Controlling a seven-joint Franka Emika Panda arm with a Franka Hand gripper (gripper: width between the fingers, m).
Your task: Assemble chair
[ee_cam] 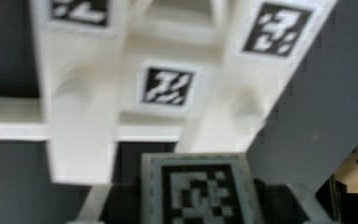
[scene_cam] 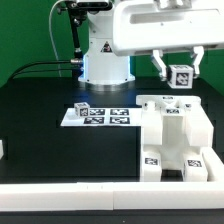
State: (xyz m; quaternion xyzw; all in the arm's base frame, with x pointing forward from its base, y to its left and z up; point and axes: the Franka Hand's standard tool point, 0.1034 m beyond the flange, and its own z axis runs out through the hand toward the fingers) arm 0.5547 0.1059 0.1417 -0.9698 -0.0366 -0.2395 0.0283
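The chair (scene_cam: 176, 138) is a partly joined white structure of panels and bars with square tags, standing at the exterior view's right on the black table. My gripper (scene_cam: 180, 77) hangs just above it, shut on a small white tagged block (scene_cam: 181, 75). In the wrist view that block (ee_cam: 197, 188) sits between the jaws of my gripper (ee_cam: 197, 197), tag facing the camera. Beyond it lies the chair's white frame (ee_cam: 172, 85) with its tags. The fingertips show on either side of the block.
The marker board (scene_cam: 104, 117) lies flat in the middle of the table, with a small tagged white piece (scene_cam: 82, 107) at its left end. A white rail (scene_cam: 70, 188) runs along the front edge. The robot base (scene_cam: 104, 62) stands behind.
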